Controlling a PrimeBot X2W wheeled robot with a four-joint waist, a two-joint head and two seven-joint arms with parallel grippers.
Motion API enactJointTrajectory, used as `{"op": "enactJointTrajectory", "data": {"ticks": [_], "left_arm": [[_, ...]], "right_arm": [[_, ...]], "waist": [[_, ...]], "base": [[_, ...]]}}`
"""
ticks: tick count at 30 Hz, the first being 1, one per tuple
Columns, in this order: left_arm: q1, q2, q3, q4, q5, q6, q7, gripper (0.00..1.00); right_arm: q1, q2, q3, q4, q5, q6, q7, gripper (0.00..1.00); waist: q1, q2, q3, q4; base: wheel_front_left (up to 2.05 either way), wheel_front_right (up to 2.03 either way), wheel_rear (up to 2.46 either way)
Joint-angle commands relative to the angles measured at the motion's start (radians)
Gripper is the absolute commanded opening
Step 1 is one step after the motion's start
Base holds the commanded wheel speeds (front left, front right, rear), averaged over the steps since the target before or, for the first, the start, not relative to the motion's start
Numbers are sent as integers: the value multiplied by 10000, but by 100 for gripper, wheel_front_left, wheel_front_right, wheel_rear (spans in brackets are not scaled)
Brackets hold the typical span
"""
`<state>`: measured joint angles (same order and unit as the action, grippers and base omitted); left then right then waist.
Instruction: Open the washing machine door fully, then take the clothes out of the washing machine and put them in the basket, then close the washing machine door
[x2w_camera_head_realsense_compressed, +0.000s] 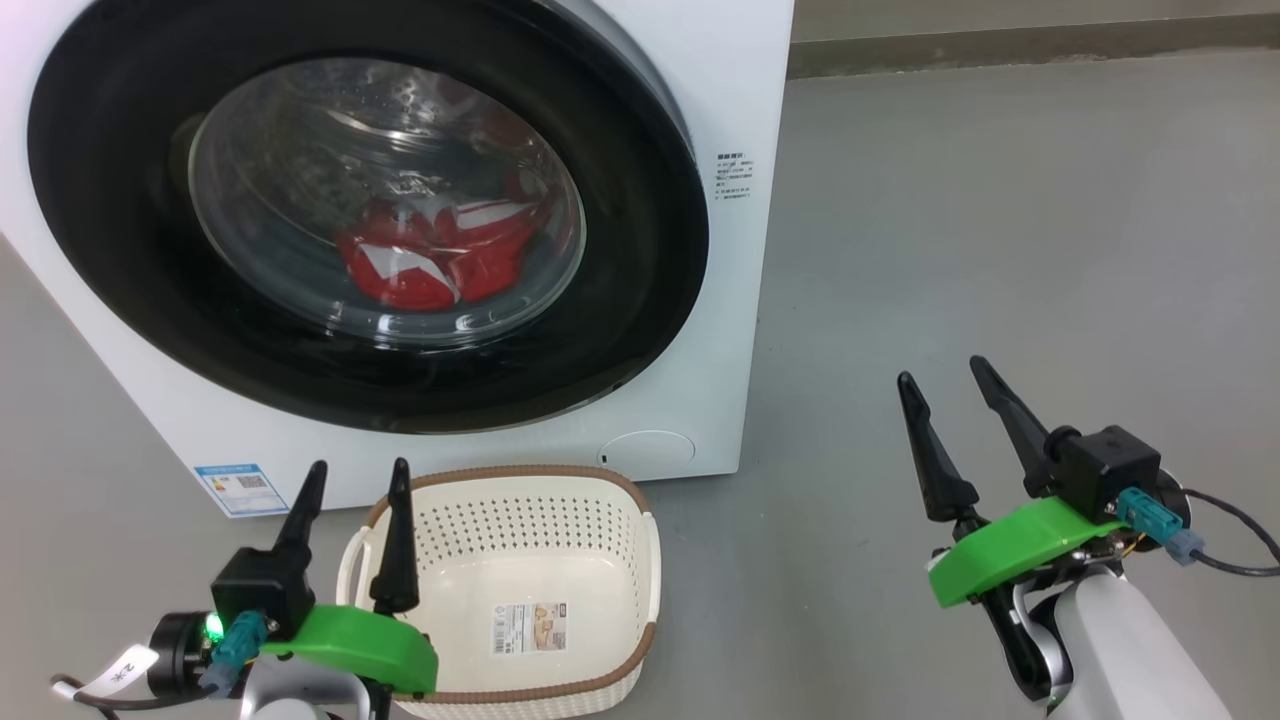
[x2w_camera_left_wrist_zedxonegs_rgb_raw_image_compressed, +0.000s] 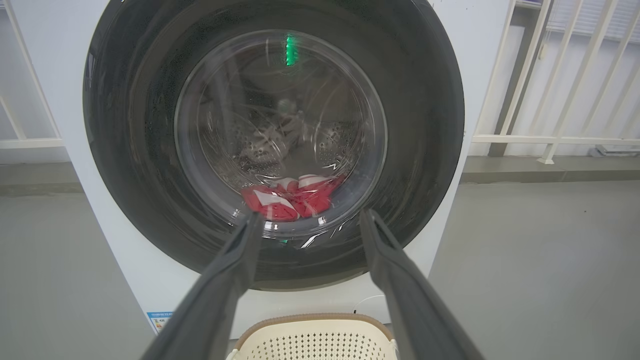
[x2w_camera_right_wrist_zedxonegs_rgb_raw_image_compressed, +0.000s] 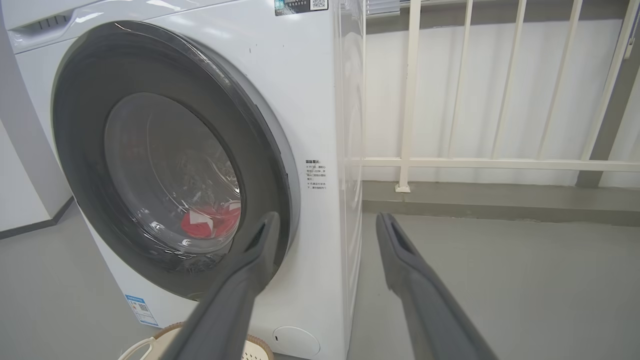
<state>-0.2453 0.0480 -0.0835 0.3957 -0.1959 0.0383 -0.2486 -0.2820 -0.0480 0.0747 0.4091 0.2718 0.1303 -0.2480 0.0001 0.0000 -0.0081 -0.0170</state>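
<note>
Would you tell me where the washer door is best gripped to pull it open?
Probably the right edge of the door rim: the right wrist view shows it standing proud of the washer, a grey band behind it. Come from the right with the open right gripper, hooking behind that edge.

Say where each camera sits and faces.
Head view: up high, looking forward and down at the white boxy washing machine, its glossy black round door, the cream perforated plastic basket; left tool and right tool, open.
Left wrist view: squarely at the door, between its dark fingers.
Right wrist view: at the machine's front corner and white railing, between its fingers.
All share the red clothes behind the glass.
</note>
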Motion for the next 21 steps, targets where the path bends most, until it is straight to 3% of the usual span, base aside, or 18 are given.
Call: {"op": "enactJointTrajectory", "data": {"ticks": [1,21], "left_arm": [[-393,157,304,-174,101,132,-132,100],[-347,109,253,-100,-207,159,-132,100]], "right_arm": [[-518,-22,229,-209,-109,4,-137,100],[-477,-22,105,-247,-126,4,-137,100]], "waist": [[0,0,-3,-4],[0,0,76,50]], "base": [[0,0,0],[0,0,0]]}}
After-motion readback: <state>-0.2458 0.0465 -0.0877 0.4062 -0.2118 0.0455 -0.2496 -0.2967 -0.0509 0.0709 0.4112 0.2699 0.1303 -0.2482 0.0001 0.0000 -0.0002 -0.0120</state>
